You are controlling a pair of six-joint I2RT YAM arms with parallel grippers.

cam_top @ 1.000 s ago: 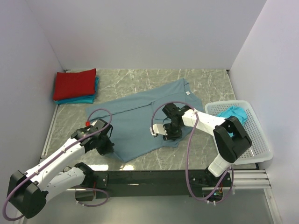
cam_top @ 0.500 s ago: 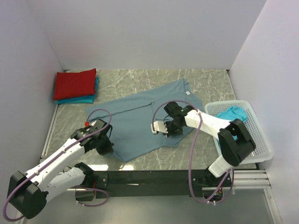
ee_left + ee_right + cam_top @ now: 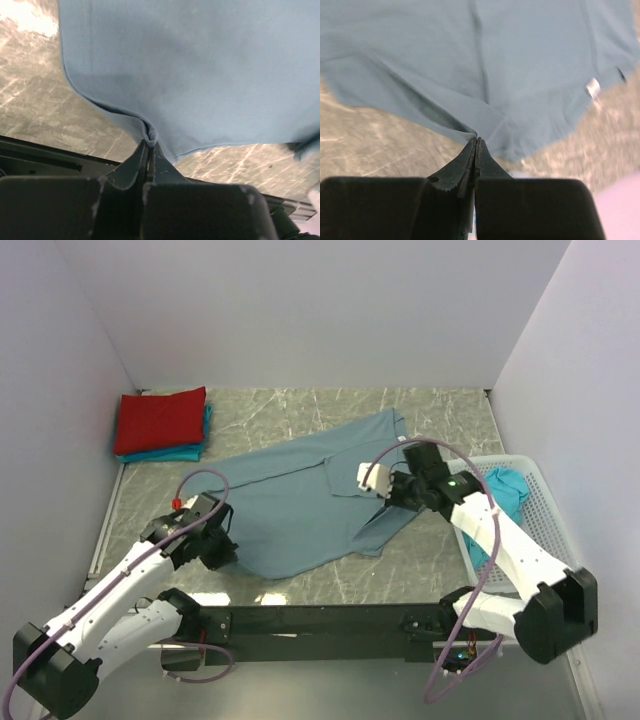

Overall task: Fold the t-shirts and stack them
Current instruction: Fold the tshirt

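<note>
A slate-blue t-shirt (image 3: 295,502) lies spread across the middle of the marble table. Its white neck label (image 3: 403,440) is at the back right. At the shirt's near left corner, my left gripper (image 3: 222,552) is shut on the hem; the left wrist view shows a fold of cloth (image 3: 150,131) pinched at the gripper's (image 3: 150,144) tips. My right gripper (image 3: 388,498) is shut on the shirt's right edge, lifting it. In the right wrist view, blue cloth (image 3: 495,60) bunches at the right gripper's (image 3: 476,142) closed tips. A folded red t-shirt (image 3: 160,420) lies on folded teal ones (image 3: 186,452) at the back left.
A white perforated basket (image 3: 552,540) stands at the right edge with a crumpled teal t-shirt (image 3: 500,485) inside. Grey walls close in the left, back and right sides. The black mounting rail (image 3: 320,620) runs along the near edge.
My right gripper closed on the shirt's right edge and carried it up and to the right, as that arm swung outward. The left gripper stayed shut on the hem, shifting only slightly.
</note>
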